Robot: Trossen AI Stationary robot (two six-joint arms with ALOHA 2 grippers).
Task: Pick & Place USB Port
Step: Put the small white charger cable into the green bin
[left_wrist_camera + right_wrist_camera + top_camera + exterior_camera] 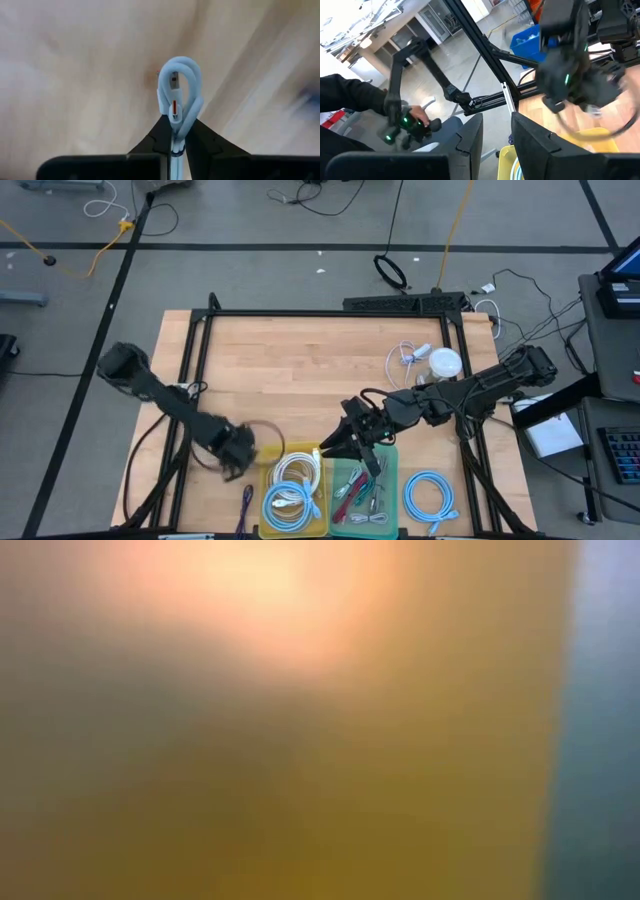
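Already the left gripper (174, 131) has the task's thing: its two dark fingers (159, 137) are pinched shut on a pale blue USB cable (180, 92), folded into a narrow loop that stands straight out past the fingertips, so the cable's long axis runs along the gripper's own line, with a plug showing inside the loop. From above, the left gripper (236, 448) sits over the wooden table (300, 370), just beside the near-left edge of the yellow bin (268, 482), which already holds coiled white and blue cables; the bin lies to the gripper's right, so a short sideways carry looks like what the placing calls for. The right gripper (352, 442) is over the near middle of the table, at the gap between the yellow bin and the green bin (391, 480), its fingers (470, 135) parted with nothing between them. Another blue coil (430, 495) lies on the table beyond the green bin. The low view shows nothing usable.
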